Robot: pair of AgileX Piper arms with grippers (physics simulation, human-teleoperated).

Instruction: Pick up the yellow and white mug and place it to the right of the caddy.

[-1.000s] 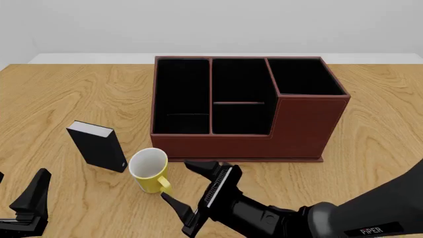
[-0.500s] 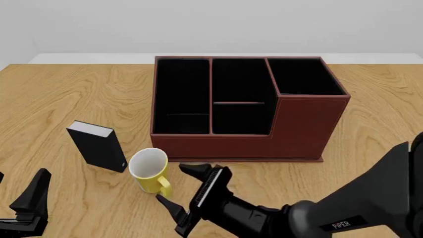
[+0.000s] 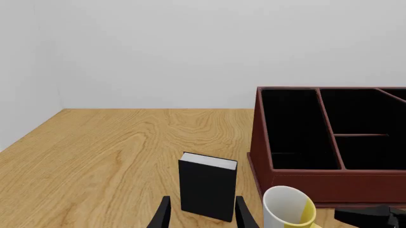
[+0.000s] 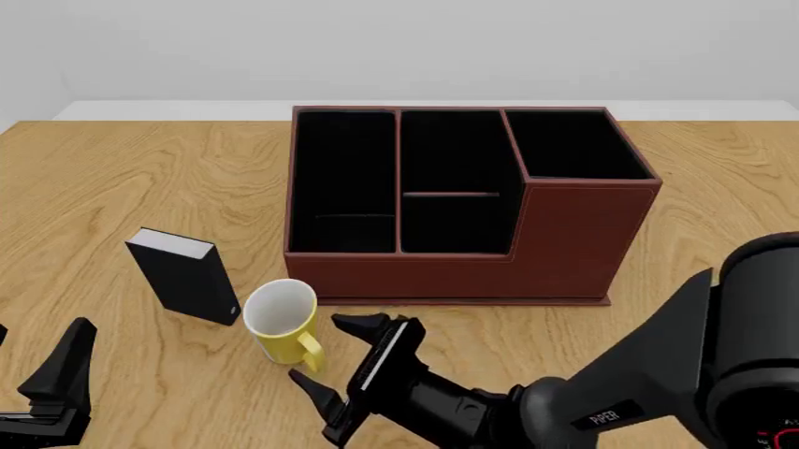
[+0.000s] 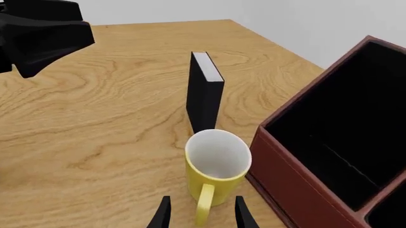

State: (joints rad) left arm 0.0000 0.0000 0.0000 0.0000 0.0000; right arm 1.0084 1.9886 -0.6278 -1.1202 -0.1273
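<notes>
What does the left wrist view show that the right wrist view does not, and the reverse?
Only the left wrist view shows the table's far edge.

Only the right wrist view shows the left arm in a corner.

Both show the mug upright beside the caddy, the black box with its white top, the wooden table, and an open hand's two fingertips.
</notes>
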